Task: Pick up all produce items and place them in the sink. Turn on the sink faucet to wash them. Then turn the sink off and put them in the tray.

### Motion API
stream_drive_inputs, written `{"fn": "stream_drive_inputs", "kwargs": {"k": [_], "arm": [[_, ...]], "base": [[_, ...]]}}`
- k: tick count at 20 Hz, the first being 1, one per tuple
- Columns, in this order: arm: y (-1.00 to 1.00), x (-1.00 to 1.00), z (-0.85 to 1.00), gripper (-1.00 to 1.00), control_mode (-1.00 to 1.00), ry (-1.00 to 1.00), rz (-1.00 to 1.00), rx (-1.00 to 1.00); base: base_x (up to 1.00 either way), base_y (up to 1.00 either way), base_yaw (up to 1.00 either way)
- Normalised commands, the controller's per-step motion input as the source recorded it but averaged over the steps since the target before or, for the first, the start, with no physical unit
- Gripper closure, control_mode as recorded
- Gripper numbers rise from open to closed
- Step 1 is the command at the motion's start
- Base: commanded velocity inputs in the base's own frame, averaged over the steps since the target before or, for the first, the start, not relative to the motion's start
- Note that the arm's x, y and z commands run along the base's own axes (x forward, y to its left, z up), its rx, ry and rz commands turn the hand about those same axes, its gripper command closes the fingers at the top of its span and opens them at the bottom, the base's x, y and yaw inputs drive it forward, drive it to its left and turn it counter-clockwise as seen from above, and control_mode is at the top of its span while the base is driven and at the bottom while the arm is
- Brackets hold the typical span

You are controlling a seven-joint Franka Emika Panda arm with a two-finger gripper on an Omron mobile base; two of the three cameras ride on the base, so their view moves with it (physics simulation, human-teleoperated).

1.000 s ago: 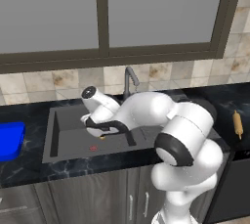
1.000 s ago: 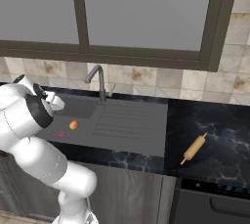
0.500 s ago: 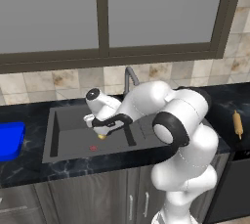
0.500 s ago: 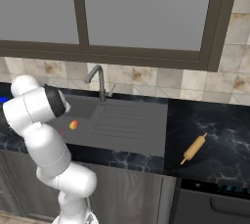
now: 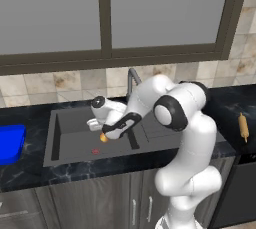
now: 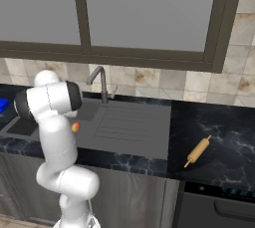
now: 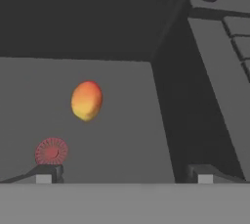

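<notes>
Fruit (image 7: 87,100) in the sink (image 5: 70,145), gripper (image 7: 122,174) spread open above it.

Going left to right in the left base view: the bright blue tray (image 5: 10,143) sits at the left edge on the dark worktop (image 5: 30,170); the basin holds the small yellow-orange fruit left of centre, near a red drain disc (image 7: 52,151); the faucet (image 5: 132,79) rises behind at centre; a tan rolling pin (image 5: 243,126) lies at far right. In the hand view the two finger tips stand wide apart with nothing between them. Judged risk: the round fruit may roll across the smooth basin floor if one finger nudges it first, and the arm crowds the faucet, so a wide swing could knock the spout.
</notes>
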Motion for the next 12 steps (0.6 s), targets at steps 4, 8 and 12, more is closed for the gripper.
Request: {"fn": "stream_drive_inputs", "kwargs": {"k": [4,8,12], "arm": [[0.0,0.3,-0.28,-1.0,-1.0,0.0,0.0,0.07],[0.0,0.26,-0.25,-1.0,-1.0,0.0,0.0,0.04],[0.0,0.29,-0.29,-1.0,-1.0,0.0,0.0,0.01]], "base": [[0.0,0.0,0.0],[0.0,0.0,0.0],[0.0,0.0,0.0]]}}
